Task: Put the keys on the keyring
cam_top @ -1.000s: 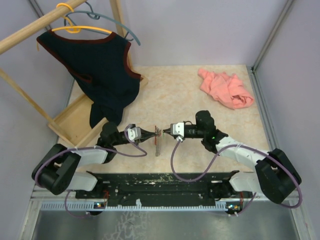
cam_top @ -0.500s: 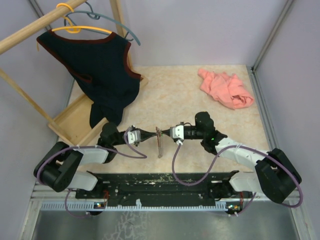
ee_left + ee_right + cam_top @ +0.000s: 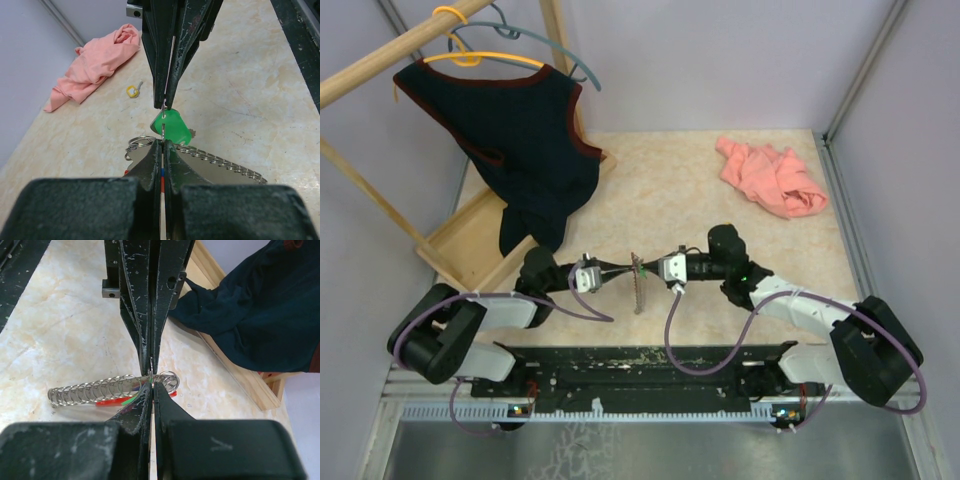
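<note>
My left gripper (image 3: 628, 268) and right gripper (image 3: 646, 268) meet tip to tip at the table's near middle. The keyring (image 3: 638, 290) hangs between them, its silvery ridged strip pointing toward me. In the left wrist view my left gripper (image 3: 163, 143) is shut on a thin metal ring seen edge-on. The right gripper's fingers (image 3: 172, 60) pinch the same ring from the other side. A green key (image 3: 172, 126) sits just under them, beside the strip (image 3: 220, 162). In the right wrist view my right gripper (image 3: 151, 386) is shut at the strip (image 3: 90, 390), with its red tag (image 3: 107, 402) beneath. A yellow key (image 3: 132, 91) lies apart.
A pink cloth (image 3: 770, 178) lies at the back right. A wooden rack (image 3: 470, 250) with a dark vest (image 3: 515, 130) on a hanger stands at the left. The wall posts close in the table's right side.
Both grippers have stayed shut and tip to tip. The right gripper has edged a little left, and the hanging strip has swung slightly.
</note>
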Tool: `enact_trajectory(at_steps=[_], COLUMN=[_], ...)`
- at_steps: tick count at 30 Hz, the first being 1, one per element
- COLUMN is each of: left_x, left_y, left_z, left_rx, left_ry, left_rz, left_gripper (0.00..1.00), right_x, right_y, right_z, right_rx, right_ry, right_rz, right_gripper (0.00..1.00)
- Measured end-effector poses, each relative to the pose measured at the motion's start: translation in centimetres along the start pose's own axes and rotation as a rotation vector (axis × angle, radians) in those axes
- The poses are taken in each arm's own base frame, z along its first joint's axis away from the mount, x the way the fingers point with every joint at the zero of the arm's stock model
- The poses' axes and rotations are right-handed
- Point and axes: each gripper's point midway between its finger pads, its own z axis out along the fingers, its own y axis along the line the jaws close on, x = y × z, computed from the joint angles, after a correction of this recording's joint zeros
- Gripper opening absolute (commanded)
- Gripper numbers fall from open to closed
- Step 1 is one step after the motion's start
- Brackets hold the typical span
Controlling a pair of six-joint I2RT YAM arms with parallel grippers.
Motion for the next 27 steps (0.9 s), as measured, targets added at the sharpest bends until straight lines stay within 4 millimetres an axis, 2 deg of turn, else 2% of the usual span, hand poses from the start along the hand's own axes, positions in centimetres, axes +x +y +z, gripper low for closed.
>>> enact_trajectory(at_steps=[9, 27], left_x=[-0.04, 0.38], left_y=[-0.02, -0.32], left_z=[0.11, 0.15], left_rx=[0.001, 0.010], left_ry=[0.000, 0.009], left_rz=[0.019, 0.008], left_gripper=[0.00, 0.00], right_x=[0.33, 0.96], right_y=[0.64, 0.45], right_z=[0.34, 0.22], right_rx=[-0.021, -0.009], right_ry=[0.015, 0.047], right_rz=[-0.022, -0.040], right_gripper=[0.00, 0.00])
